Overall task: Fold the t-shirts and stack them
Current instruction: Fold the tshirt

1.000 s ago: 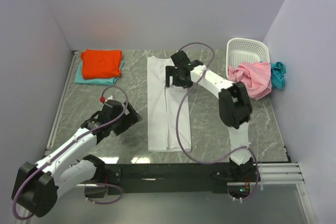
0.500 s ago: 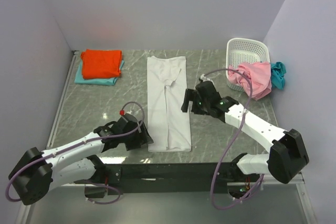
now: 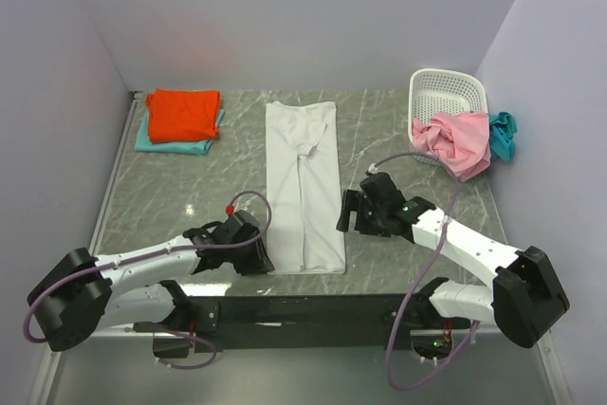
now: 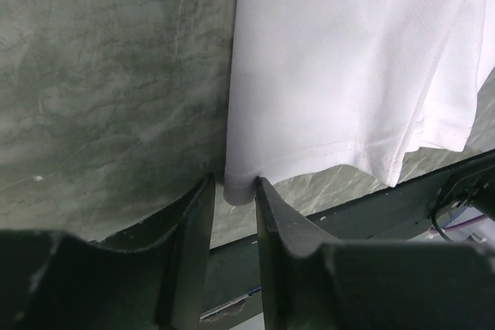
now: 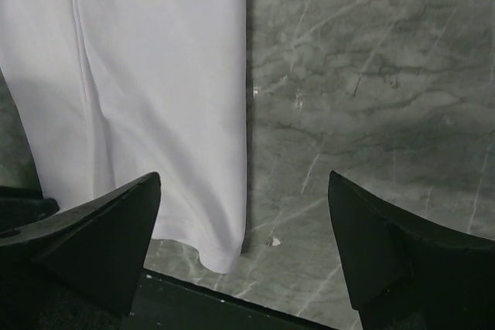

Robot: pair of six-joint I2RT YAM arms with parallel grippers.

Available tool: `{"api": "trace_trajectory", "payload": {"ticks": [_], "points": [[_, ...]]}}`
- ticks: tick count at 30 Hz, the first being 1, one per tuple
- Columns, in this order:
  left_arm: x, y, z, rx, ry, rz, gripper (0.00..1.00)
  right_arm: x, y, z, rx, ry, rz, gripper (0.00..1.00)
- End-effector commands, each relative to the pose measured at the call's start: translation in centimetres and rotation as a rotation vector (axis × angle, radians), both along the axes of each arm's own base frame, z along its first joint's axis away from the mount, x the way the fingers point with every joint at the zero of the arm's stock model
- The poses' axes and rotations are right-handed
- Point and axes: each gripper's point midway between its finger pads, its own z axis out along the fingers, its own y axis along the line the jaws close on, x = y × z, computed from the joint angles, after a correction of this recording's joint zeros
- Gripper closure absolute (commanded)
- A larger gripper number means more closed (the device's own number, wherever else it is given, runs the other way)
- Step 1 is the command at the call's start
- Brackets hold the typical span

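Corner of white trousers (image 4: 340, 75) between tips of narrow left claw (image 4: 234, 187), grip uncertain; right claw (image 5: 244, 181) wide.

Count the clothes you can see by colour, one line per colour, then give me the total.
white trousers: 1
orange-red shirt: 1
pale aqua shirt: 1
pink shirt: 1
teal-blue shirt: 1
Total: 5
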Motion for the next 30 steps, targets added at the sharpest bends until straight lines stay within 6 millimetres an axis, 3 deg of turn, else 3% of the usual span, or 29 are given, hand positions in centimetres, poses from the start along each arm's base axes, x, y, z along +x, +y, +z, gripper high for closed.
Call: {"api": "trace_trajectory", "payload": {"ticks": [1,4,5,6,7,13,18,19,21,27,30], "points": [[0.8,-1.0,0.5,-0.019,-0.02,0.002,0.66,-1.3,0.6,0.2,0.056,0.023,0.036,0.06],[0.5,-1.2,0.0,-0.022,0.0,-0.005,0.76,-2.8,0.8,-0.5,0.065,0.062,0.063,0.06],[0.5,-1.2,-0.2,-0.019,0.003,-0.003,0.9,-3.5,1.4,-0.4,0.081,0.071,0.091,0.07],[0.3,-1.0,-0.3,-0.007,0.014,0.002,0.98,-4.1,1.8,-0.5,0.091,0.078,0.108,0.07],[0.4,-0.9,-0.3,-0.001,0.012,0.005,0.99,-4.7,2.0,-0.8,0.099,0.092,0.121,0.09],[0.4,0.0,0.3,0.012,-0.011,0.038,0.99,-7.6,2.9,-2.2,0.089,0.155,0.155,0.17],[0.4,0.2,0.5,-0.004,-0.019,0.056,0.99,-8.3,3.3,-3.0,0.047,0.168,0.164,0.32],[0.3,0.3,0.4,-0.005,-0.021,0.058,0.99,-8.3,3.4,-3.3,0.041,0.173,0.157,0.41],[0.4,0.2,0.4,-0.011,-0.023,0.061,0.99,-8.4,3.7,-3.6,0.039,0.182,0.154,0.49],[0.1,0.8,-0.2,-0.003,-0.012,0.087,0.99,-10.2,3.6,-4.9,-0.005,0.237,0.148,0.51],[-0.1,0.9,-0.3,-0.007,-0.011,0.094,0.99,-10.9,3.5,-5.5,-0.003,0.26,0.15,0.69]]}}
